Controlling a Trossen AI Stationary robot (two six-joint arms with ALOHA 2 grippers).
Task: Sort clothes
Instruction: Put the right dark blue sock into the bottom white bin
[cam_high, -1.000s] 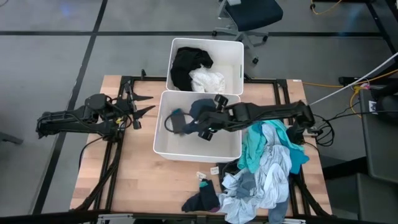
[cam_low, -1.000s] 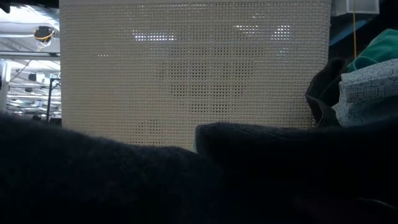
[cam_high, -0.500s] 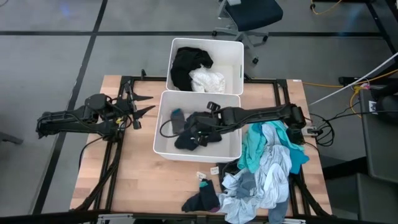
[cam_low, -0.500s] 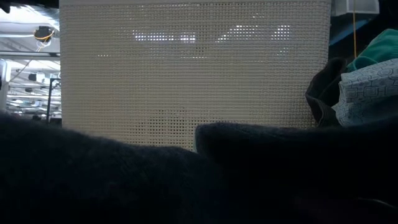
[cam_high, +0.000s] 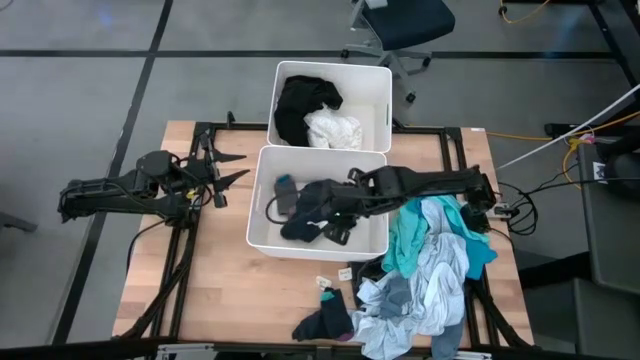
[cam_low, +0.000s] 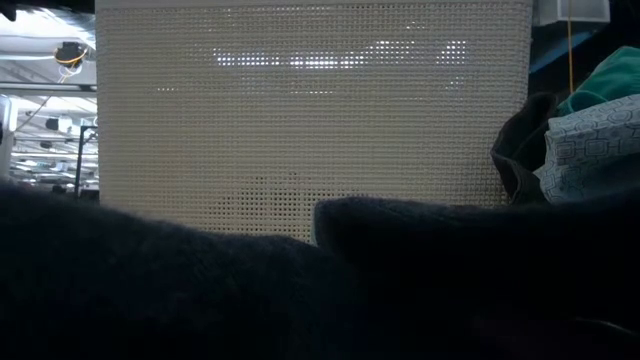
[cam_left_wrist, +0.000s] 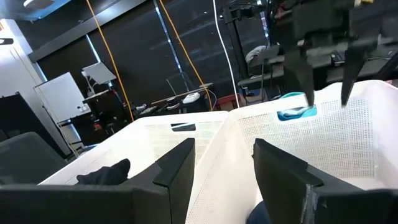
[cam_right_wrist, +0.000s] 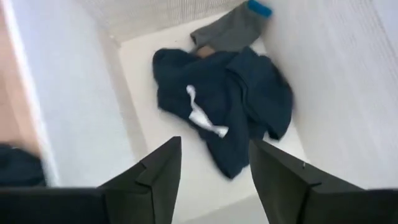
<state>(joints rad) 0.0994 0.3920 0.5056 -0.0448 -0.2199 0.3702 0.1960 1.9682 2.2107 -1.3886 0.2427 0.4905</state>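
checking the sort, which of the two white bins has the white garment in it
The far bin, the one at the table's back edge. A white garment lies beside a black one there; the near bin holds only dark pieces.

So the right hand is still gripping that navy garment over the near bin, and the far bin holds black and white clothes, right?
Not quite. The right hand is open and holds nothing: the right wrist view shows the navy garment lying on the floor of the near bin, apart from the fingers. The rest is right: the hand is over that bin, and the far bin holds black and white clothes.
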